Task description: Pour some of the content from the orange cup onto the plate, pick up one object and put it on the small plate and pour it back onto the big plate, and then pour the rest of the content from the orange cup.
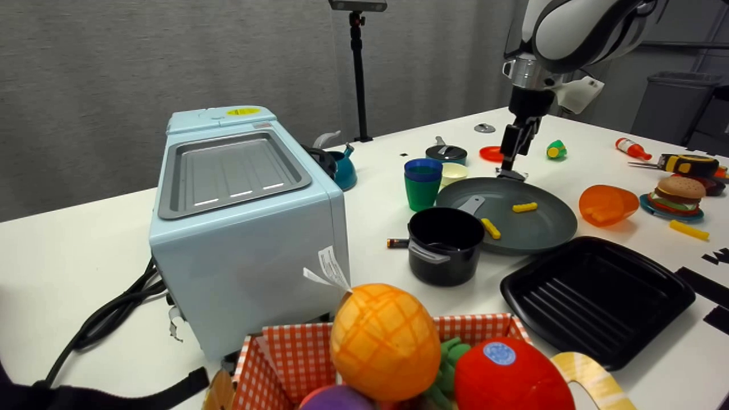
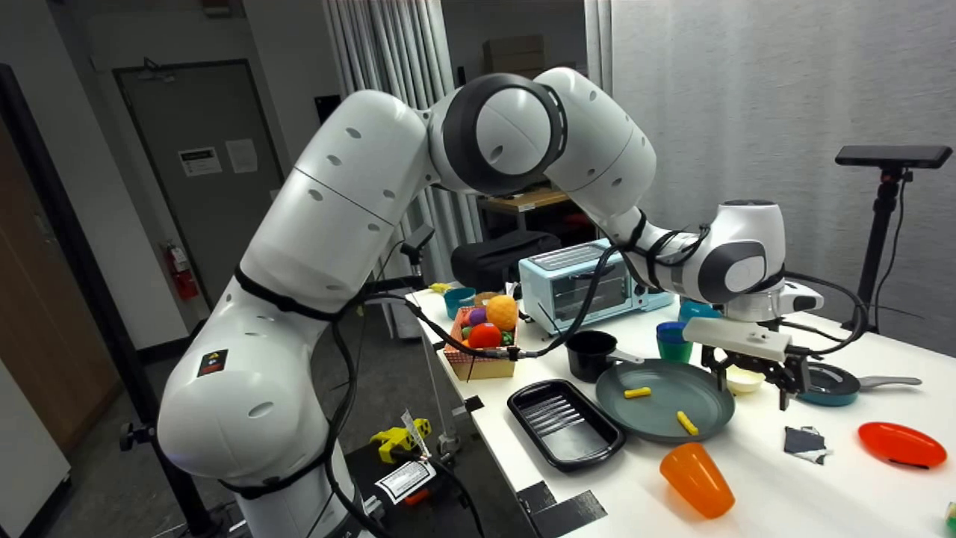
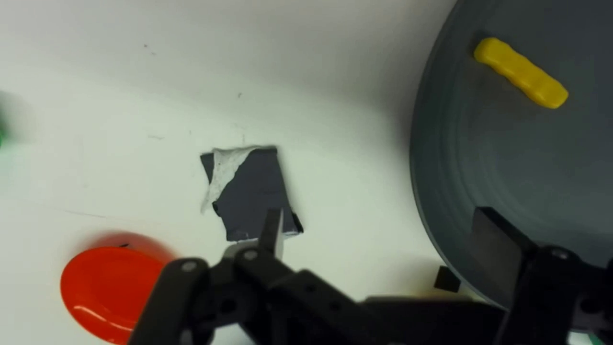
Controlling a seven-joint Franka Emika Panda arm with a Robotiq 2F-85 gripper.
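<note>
Over big plate [image 1: 538, 228] — pot handle [image 1: 472, 204], perhaps touching

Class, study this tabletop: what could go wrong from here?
The orange cup lies on its side, so it may roll if nudged. The pot handle juts over the big plate, so the hand could snag it. The small plate sits near the stacked cups, which a careless reach might topple.

In an exterior view, pieces [image 1: 602, 214] inside the orange cup [image 1: 618, 197] are too blurred to count. The pincer [image 2: 752, 396] partly hides the small yellowish dish [image 2: 745, 380] in an exterior view. In the wrist view it covers part of a red plate [image 3: 107, 287], and the right edge crops the dark grey plate [image 3: 517, 158].
</note>
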